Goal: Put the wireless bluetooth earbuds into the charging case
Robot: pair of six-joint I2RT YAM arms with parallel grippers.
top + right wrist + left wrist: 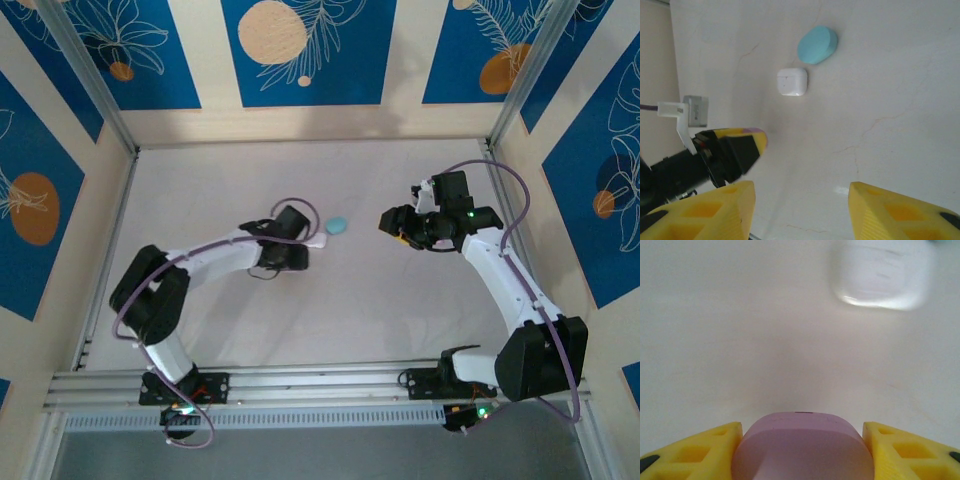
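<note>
On my left-hand side, the left gripper (pixel 802 429) is reached out to the middle of the table (pixel 400 300). Its 2 yellow fingers (pixel 700 450) are clamped on a lilac case (pixel 802 452), a smooth oval pebble. From the left wrist camera the case fills the gap, with 1 finger pressed against each flank. It sits low, close over the pale surface, but I cannot tell whether it touches the table.

Just ahead of that gripper lies a white case (pixel 792 81), rounded and square-ish, lid closed, flat on the table. It is blurred in the left wrist view. Just beside it, farther from the left gripper, lies a light blue case (pixel 817 45), oval and closed. There is a small gap between these 2.

Over on the right, the right gripper (pixel 801 192) hovers above the table, facing the left one across the 2 loose cases. Its 2 fingers stand apart, and I see bare table between them.
</note>
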